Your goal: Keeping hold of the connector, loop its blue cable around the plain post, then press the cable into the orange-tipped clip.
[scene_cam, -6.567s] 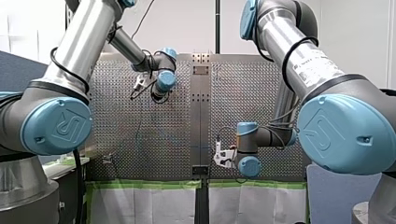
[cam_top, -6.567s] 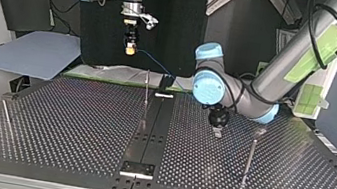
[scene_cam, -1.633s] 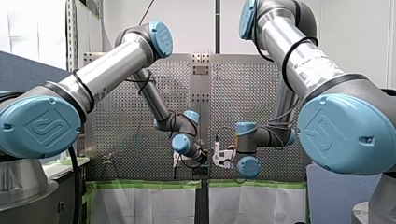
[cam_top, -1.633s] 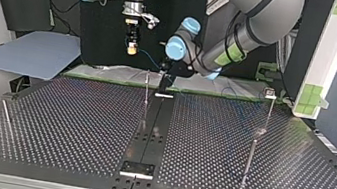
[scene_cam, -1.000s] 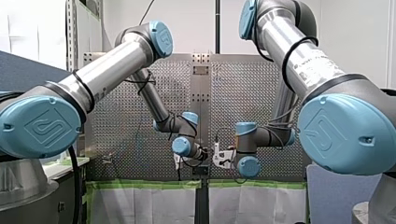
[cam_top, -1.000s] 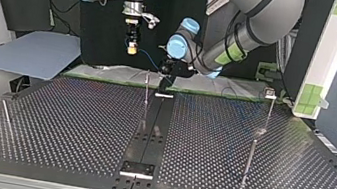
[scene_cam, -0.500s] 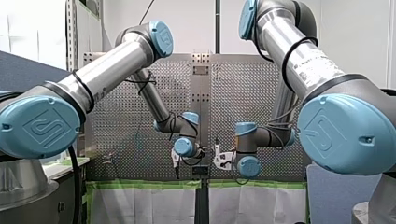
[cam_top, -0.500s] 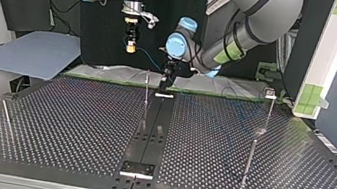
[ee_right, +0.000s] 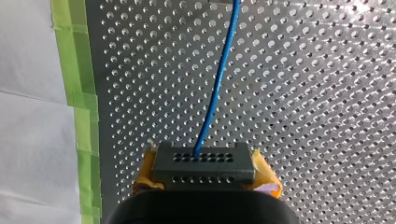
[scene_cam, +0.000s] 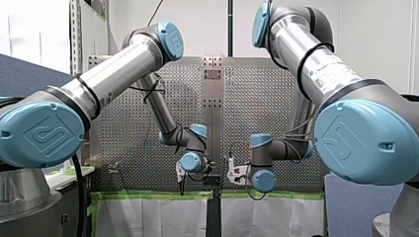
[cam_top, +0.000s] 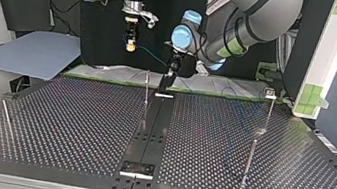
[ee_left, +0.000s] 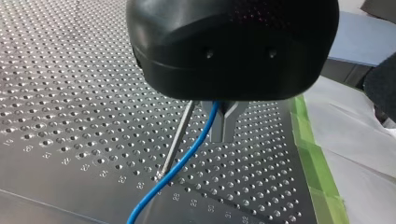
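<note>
My right end effector (ee_right: 204, 169) clamps the dark connector (ee_right: 203, 160) between yellow pads. Its blue cable (ee_right: 217, 88) runs away over the perforated tabletop (ee_right: 303, 93). Farther off, my left end effector (ee_left: 223, 125) looks closed around the cable, just beside a thin metal post (ee_left: 177, 140).

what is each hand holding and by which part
Right hand: the connector, gripped by its two short ends. Left hand: seemingly the blue cable, pinched partway along its length.

Blue cable (ee_right: 215, 93), dark grey connector (ee_right: 204, 166), yellow-padded fingers (ee_right: 267, 177), green tape (ee_right: 77, 70), silver perforated table (ee_right: 327, 93).
</note>
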Controlling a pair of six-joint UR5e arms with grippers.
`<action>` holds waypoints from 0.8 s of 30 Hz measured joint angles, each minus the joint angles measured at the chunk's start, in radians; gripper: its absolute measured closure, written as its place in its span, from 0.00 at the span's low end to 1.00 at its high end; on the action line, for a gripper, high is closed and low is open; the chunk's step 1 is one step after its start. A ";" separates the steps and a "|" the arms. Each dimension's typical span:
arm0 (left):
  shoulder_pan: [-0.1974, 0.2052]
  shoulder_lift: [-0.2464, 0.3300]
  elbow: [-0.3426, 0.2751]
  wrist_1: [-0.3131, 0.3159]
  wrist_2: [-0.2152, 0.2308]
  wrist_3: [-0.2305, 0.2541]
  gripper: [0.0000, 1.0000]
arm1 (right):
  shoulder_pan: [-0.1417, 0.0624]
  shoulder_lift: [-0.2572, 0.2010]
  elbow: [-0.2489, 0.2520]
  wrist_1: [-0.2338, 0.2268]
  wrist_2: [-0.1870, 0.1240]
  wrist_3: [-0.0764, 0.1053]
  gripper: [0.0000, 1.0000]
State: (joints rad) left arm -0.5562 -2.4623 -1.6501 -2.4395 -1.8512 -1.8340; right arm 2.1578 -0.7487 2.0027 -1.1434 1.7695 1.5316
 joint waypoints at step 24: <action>-0.014 -0.049 0.033 0.110 -0.046 0.119 1.00 | -0.043 0.048 -0.082 0.018 -0.009 -0.001 1.00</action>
State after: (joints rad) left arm -0.5707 -2.5110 -1.6167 -2.3296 -1.8973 -1.7149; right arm 2.1151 -0.7010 1.9210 -1.1253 1.7602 1.5306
